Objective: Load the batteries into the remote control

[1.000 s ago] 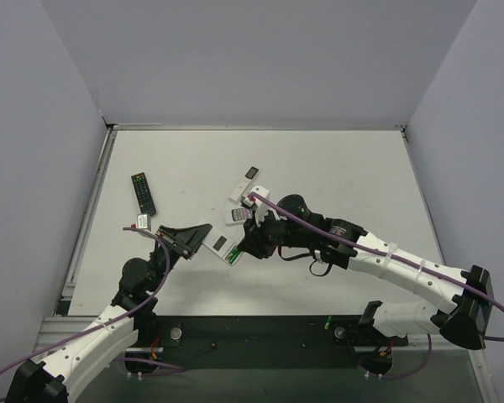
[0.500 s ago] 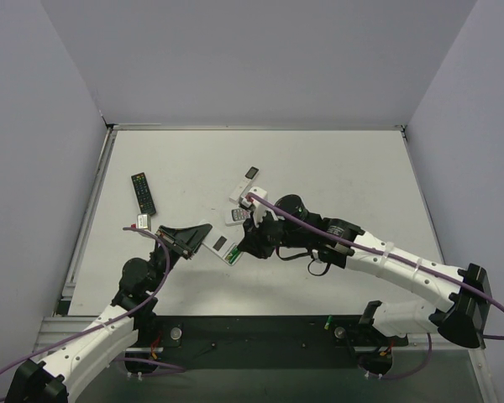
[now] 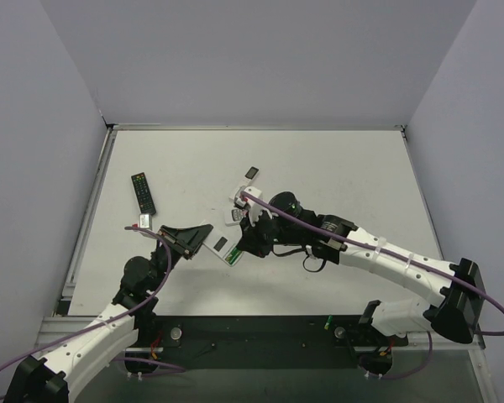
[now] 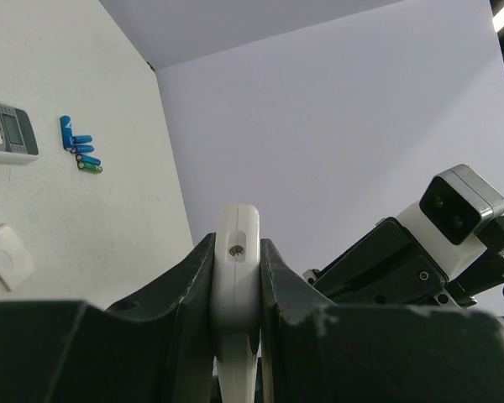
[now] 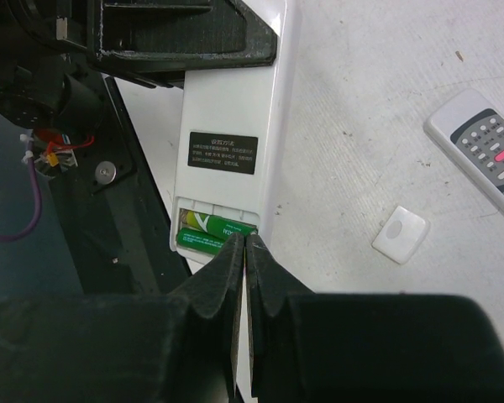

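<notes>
The remote control [image 5: 227,126] sits white back up over the near part of the table [image 3: 336,168]. The left claw [image 4: 237,260] holds it, clamped on the end away from the bay. The bay is open and two green batteries [image 5: 214,232] lie side by side inside, below a black label [image 5: 223,152].

Within the last second the right claw [image 5: 245,243] has drawn its tips together. It is now fully closed with nothing between them, right at the bay's edge over the cells. Both slots look filled, so I judge the loading nearly done, perhaps needing a press to seat the cells.

A small white piece [image 5: 401,234], probably the bay cover, lies on the table just beside the remote. A white remote with grey screen [image 5: 483,151] and spare cells [image 4: 80,154] lie farther off.
</notes>
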You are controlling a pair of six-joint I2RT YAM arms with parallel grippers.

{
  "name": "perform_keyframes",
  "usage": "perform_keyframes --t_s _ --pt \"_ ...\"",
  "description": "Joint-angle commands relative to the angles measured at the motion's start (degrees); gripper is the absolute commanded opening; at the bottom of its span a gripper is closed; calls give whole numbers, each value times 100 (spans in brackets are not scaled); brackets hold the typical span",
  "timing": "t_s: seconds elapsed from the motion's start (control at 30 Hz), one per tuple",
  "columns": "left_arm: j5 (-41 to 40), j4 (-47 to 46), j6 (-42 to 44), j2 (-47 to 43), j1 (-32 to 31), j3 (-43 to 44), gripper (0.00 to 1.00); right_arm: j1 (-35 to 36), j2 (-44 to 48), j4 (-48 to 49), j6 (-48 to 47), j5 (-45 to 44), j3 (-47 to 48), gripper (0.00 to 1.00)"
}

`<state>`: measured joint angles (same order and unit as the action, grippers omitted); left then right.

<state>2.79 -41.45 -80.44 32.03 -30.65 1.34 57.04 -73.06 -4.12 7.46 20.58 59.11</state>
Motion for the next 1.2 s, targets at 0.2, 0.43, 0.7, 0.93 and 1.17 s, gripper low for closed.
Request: perform_keyframes --t_s 0.2,0.43,0.7,0.93,1.17 --pt "-155 -1198 -103 -65 -28 -627 0 132 -393 -379 -228 140 294 0" --pt "-384 -1190 -68 -276 -37 -662 0 448 -569 -818 -491 -220 487 0" --pt "-419 -1260 -85 -426 -37 -662 0 791 -859 -1143 -702 -1028 628 0" --pt "-542 -1207 -112 -584 -46 -723 0 1134 -1096 -1442 -1027 -1776 716 0" --pt "-551 -1199 -121 -602 -46 -715 0 1363 -1316 -1592 -1230 -2040 804 0"
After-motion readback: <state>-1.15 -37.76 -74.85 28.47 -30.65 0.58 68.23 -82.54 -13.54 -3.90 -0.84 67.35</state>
